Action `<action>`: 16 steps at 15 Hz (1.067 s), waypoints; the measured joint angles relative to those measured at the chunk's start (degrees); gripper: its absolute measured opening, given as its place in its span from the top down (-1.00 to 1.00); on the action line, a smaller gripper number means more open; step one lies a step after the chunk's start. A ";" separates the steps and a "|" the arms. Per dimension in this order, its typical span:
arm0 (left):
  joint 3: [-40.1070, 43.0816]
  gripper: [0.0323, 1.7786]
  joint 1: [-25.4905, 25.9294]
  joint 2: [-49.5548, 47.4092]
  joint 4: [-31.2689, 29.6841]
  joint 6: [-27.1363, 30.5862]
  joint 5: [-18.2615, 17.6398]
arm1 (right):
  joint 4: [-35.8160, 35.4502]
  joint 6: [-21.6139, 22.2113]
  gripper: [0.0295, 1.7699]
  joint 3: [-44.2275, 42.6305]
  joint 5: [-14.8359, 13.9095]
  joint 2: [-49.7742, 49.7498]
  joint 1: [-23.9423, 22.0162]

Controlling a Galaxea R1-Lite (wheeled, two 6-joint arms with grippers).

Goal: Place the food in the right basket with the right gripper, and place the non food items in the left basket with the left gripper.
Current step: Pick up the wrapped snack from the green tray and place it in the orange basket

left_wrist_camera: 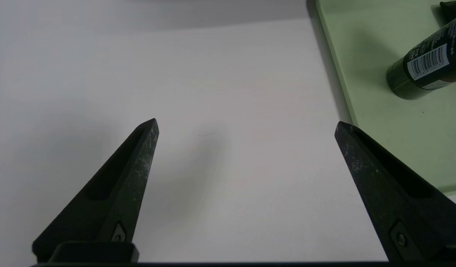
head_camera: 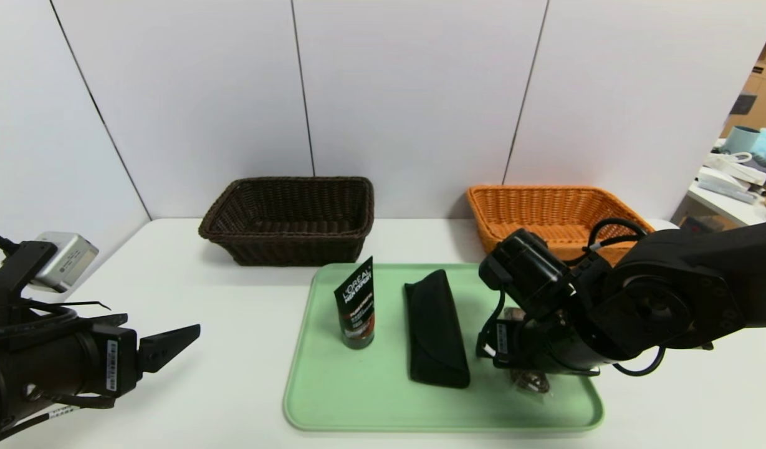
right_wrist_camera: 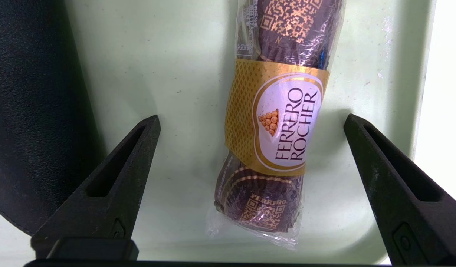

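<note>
The food [right_wrist_camera: 276, 122], a brown and gold Ferrero Rocher pack in clear wrap, lies on the green tray [head_camera: 333, 399], between the fingers of my open right gripper [right_wrist_camera: 252, 118], which touch nothing. In the head view the right arm covers most of the food [head_camera: 531, 381]. The black glasses case [head_camera: 435, 327] lies just left of it. The L'Oreal tube [head_camera: 356, 305] stands on its cap further left. My left gripper [left_wrist_camera: 246, 122] hovers open over bare table, left of the tray. The dark brown left basket [head_camera: 289, 246] and the orange right basket [head_camera: 538, 209] stand behind the tray.
The white table [head_camera: 189, 280] ends at grey wall panels right behind the baskets. A neighbouring desk with clutter [head_camera: 732, 178] stands at the far right. The tray's raised rim [left_wrist_camera: 337, 96] runs well to the right of my left gripper's fingers.
</note>
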 joint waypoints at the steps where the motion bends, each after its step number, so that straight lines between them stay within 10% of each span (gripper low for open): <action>1: -0.04 -0.90 0.00 0.05 0.00 -0.02 -0.02 | -0.02 -0.01 -0.92 0.00 0.02 0.02 0.00; 10: -0.09 -0.90 0.00 0.18 0.00 0.09 -0.22 | -0.22 -0.01 -0.92 0.13 -1.35 0.02 -0.15; 16: -0.13 -0.90 0.00 0.16 -0.02 0.15 -0.22 | -0.18 -0.20 0.00 0.13 -2.95 0.27 -0.09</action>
